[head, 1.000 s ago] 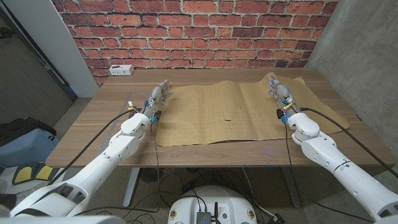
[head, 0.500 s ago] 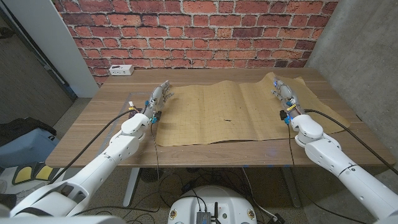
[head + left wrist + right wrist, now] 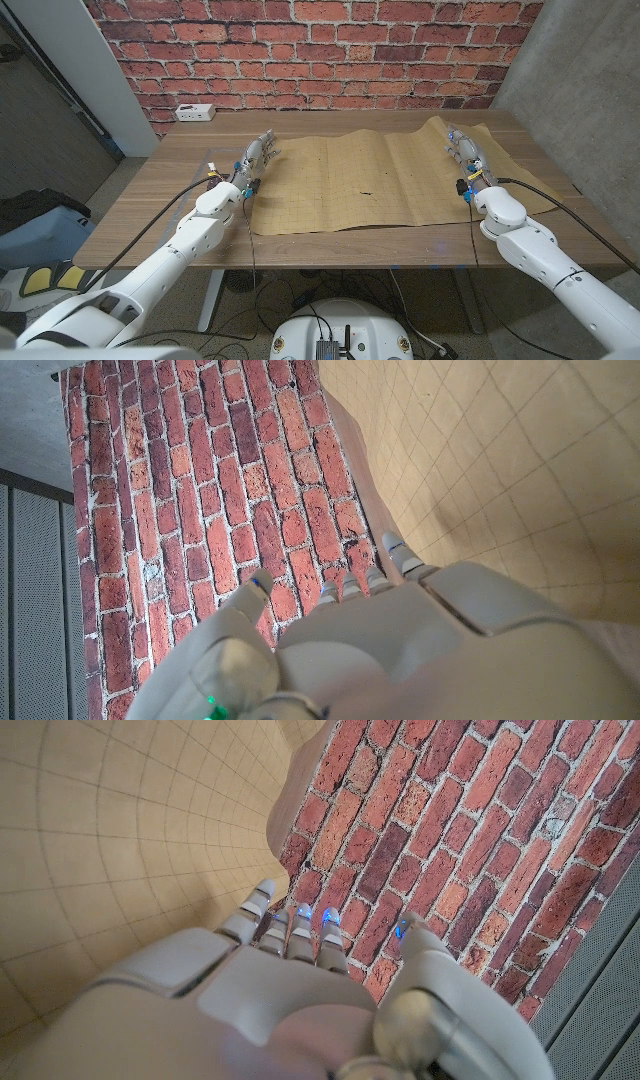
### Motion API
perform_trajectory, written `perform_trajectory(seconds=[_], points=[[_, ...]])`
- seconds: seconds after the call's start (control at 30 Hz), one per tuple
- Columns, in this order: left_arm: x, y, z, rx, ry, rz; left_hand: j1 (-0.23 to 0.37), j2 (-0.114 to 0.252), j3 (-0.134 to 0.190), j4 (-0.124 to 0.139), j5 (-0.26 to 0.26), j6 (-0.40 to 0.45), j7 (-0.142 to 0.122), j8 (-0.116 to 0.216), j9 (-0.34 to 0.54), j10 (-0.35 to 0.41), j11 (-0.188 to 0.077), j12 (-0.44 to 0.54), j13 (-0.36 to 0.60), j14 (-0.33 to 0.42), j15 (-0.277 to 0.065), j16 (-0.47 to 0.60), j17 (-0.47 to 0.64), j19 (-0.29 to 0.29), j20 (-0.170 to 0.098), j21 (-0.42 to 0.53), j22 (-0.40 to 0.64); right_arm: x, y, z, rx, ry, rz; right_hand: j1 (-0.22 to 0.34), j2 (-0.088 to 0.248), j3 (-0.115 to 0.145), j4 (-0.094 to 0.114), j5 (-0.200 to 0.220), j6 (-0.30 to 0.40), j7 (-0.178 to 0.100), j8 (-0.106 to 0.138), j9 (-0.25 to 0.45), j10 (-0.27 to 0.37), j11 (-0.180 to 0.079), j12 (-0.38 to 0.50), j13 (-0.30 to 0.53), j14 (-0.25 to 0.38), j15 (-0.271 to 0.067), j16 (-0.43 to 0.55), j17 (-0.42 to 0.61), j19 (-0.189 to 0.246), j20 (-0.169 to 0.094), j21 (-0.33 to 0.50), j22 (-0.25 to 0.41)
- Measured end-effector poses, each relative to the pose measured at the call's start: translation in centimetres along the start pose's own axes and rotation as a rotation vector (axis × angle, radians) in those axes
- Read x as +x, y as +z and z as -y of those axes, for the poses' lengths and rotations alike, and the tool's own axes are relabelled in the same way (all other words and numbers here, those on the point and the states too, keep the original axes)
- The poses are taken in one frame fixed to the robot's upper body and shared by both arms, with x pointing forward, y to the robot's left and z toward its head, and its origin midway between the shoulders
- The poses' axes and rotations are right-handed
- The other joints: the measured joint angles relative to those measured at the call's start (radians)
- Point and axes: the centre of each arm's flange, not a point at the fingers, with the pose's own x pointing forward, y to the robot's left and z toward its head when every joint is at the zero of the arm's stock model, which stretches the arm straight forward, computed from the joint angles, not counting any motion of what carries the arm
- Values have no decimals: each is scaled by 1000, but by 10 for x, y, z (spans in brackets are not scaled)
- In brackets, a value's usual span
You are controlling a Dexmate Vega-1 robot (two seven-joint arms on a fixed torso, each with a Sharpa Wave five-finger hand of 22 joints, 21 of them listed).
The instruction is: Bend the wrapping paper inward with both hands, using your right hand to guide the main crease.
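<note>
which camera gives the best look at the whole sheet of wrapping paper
The head view: it shows the whole wrapping paper spread on the table between the left hand and right hand. Each wrist view shows just a gridded patch near its own hand.
</note>
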Motion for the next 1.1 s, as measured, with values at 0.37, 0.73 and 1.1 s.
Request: perform_trajectory(seconds=[0.37, 0.73, 1.1], points=[[3, 3, 2, 43, -21, -10, 0, 0, -4, -4, 0, 45, 6, 4, 0, 59, -1, 8, 0, 57, 8, 8, 0, 32, 7, -4, 0, -10, 0, 10, -11, -42, -4, 0, 0, 3, -3, 0, 3, 4, 0, 0, 5, 5, 0, 0, 0, 0, 0, 0, 0, 0, 0, 0], [8, 11, 8, 110, -58, -11, 3, 3, 0, -8, 0, 83, 3, 8, 0, 77, 6, 8, 0, 71, 11, 8, 0, 39, 11, -8, 0, -23, -2, 21, -16, -86, -5, 4, 4, 3, -3, 0, 10, 4, 0, 0, 5, 5, 0, 0, 0, 0, 0, 5, 0, 0, -8, 0], [11, 14, 11, 169, -80, -36, 12, 12, 5, -22, 0, 115, 7, 11, 0, 82, 11, 8, 0, 77, 16, 8, -2, 39, 11, -22, 0, -38, -9, 28, -21, -131, -14, 4, 4, 6, -6, 4, 14, 1, 0, 0, 9, 2, 0, 0, 0, 0, 0, 5, 3, 4, -8, 0]])
